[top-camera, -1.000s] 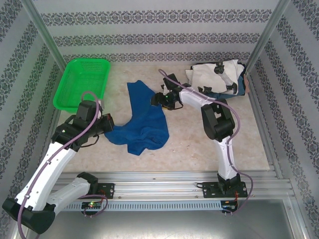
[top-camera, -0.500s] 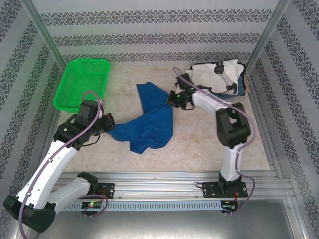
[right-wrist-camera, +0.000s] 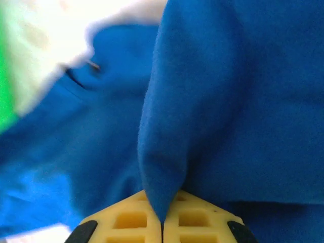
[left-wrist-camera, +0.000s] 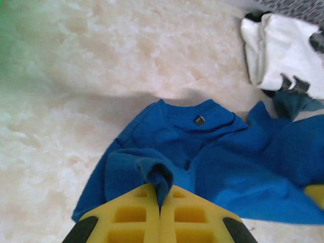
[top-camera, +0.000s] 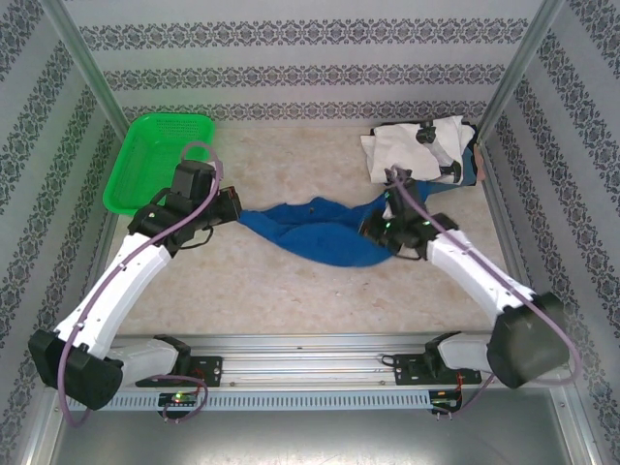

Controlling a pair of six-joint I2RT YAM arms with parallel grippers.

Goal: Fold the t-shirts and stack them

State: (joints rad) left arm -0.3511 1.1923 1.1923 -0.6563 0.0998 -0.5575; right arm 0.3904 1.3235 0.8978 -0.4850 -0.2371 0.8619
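A royal-blue t-shirt hangs stretched across the middle of the table between my two grippers. My left gripper is shut on its left end, a fold of blue cloth pinched between the yellow fingers. My right gripper is shut on the right end, with a blue fold clamped between its fingers. The neck opening with its label faces the left wrist view. A white t-shirt with black marks lies folded at the back right over a bluish-grey one.
A green mesh basket stands at the back left, close behind my left arm. Patterned walls and metal posts close in the table on three sides. A metal rail runs along the near edge.
Both grippers moved apart, the right one pulling rightward and nearer, the left one lifting back; the blue t-shirt went from a crumpled heap to a stretched band. The right gripper shut on its cloth.
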